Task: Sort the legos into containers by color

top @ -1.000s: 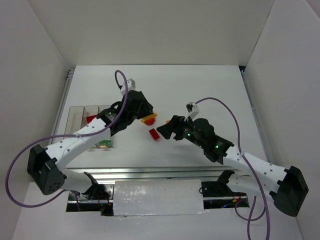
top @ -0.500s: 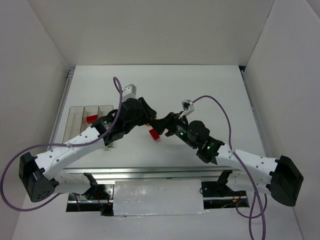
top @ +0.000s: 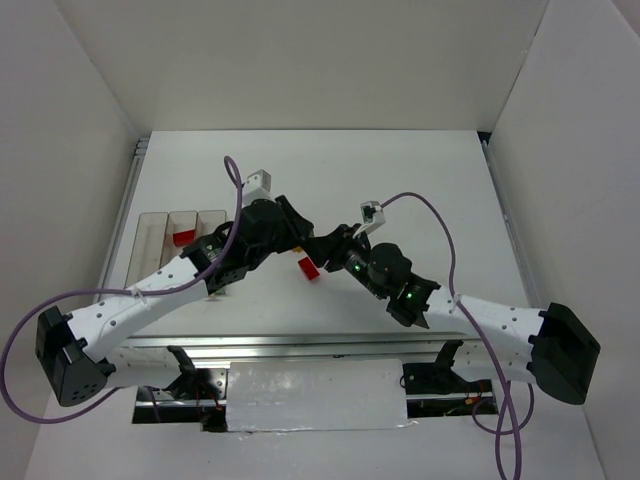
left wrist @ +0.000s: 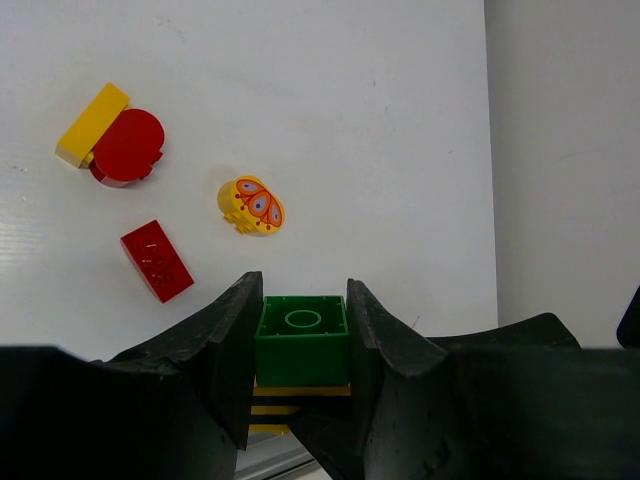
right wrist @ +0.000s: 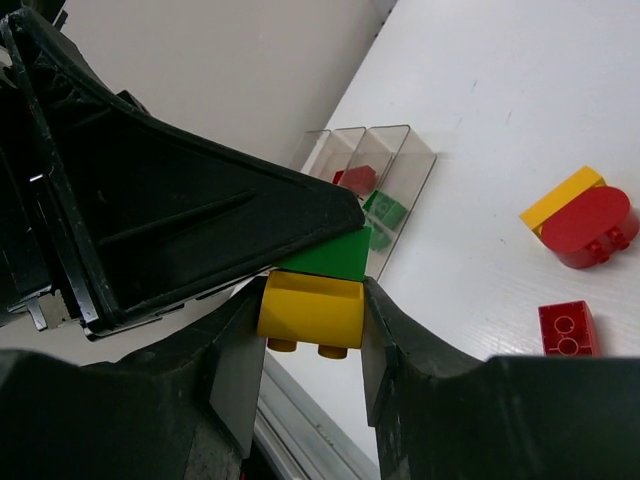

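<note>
Left gripper [left wrist: 302,300] clenched on green brick [left wrist: 302,340] | right gripper [right wrist: 312,312] clenched on yellow brick [right wrist: 310,305] stuck beneath it, above table [left wrist: 350,120] | red brick [left wrist: 156,260] loose below | bins [right wrist: 418,165] hold red, green pieces

- This looks like a robotics lab test cell: a plain white worktop [top: 420,190] boxed in by bare white panels [top: 300,60] at the back and on both sides
- Two white-and-black robot arms, the left arm [top: 150,290] and the right arm [top: 490,320], are bolted side by side at the near edge
- Purple cables [top: 443,232] loop loose off the wrists, and bare wiring [top: 190,385] shows beside the metal rail [top: 300,345] by the bases
- The props are toy legos [left wrist: 155,260] and a row of clear containers [top: 150,235] on the white surface
</note>
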Robot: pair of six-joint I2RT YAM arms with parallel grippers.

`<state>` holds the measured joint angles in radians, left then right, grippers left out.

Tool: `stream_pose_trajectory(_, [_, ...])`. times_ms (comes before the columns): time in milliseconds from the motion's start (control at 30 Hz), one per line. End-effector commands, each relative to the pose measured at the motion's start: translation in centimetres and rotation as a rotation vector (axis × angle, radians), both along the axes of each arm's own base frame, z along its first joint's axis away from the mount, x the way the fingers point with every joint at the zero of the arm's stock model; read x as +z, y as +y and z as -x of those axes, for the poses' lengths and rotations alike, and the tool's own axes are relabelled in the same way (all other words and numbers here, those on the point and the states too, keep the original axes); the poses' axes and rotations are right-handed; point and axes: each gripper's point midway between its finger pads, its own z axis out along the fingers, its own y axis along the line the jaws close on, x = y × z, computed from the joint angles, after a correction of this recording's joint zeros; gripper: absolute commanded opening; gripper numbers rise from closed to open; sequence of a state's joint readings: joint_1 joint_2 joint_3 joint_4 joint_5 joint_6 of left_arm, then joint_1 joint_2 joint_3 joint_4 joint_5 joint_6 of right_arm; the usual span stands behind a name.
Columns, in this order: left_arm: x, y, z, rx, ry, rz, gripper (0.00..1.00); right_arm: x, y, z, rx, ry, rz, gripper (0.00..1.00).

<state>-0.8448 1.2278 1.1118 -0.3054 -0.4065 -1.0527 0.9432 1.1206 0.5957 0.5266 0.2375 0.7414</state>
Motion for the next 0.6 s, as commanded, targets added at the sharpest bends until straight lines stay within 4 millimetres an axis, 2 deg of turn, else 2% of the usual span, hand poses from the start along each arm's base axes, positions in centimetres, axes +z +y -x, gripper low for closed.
stream_pose_trajectory(0, [1.5, 0.6, 0.6, 0.006, -0.027, 0.017, 0.0, 2.0, -0.1, -0.3, -0.01, -0.102, -0.035, 0.0])
stream_pose_trajectory(67, [2.0, 1.6, 0.2, 0.035, -0.04, -0.006, 0.0, 1.3, 0.2, 0.5, 0.04, -0.13, -0.014, 0.0])
stream_pose_trajectory(133, [1.8, 2.5, -0.1, 0.05, -0.031, -0.029, 0.0, 1.3, 0.8, 1.8, 0.124, -0.171, -0.007, 0.0])
stream_pose_trajectory(167, [1.7, 3.4, -0.7, 0.074, -0.03, -0.036, 0.0, 0.5, 0.8, 2.3, 0.147, -0.173, 0.003, 0.0])
stream_pose_trajectory(233, [1.5, 4.3, -0.9, 0.085, -0.026, -0.036, 0.0, 0.1, 0.7, 3.6, 0.202, -0.198, -0.008, 0.0])
stream_pose_trajectory(333, [1.0, 5.9, -1.4, 0.114, -0.018, -0.038, 0.0, 0.7, 0.4, 4.8, 0.243, -0.239, -0.029, 0.0])
stream_pose_trajectory(433, [1.0, 7.6, -1.8, 0.137, -0.02, -0.036, 0.0, 0.4, -0.1, 5.7, 0.268, -0.255, -0.022, 0.0])
stream_pose_trajectory(500, [0.6, 9.7, -2.0, 0.19, -0.014, -0.081, 0.0, -0.8, -0.7, 5.1, 0.23, -0.214, 0.024, 0.0])
stream_pose_trajectory(533, [0.4, 11.9, -2.4, 0.285, -0.029, -0.151, 0.0, -0.7, -1.2, 5.2, 0.219, -0.214, 0.025, 0.0])
stream_pose_trajectory(567, [-0.8, 13.9, -2.1, 0.346, 0.002, -0.23, 0.0, -1.4, -1.7, 4.9, 0.184, -0.19, 0.045, 0.0])
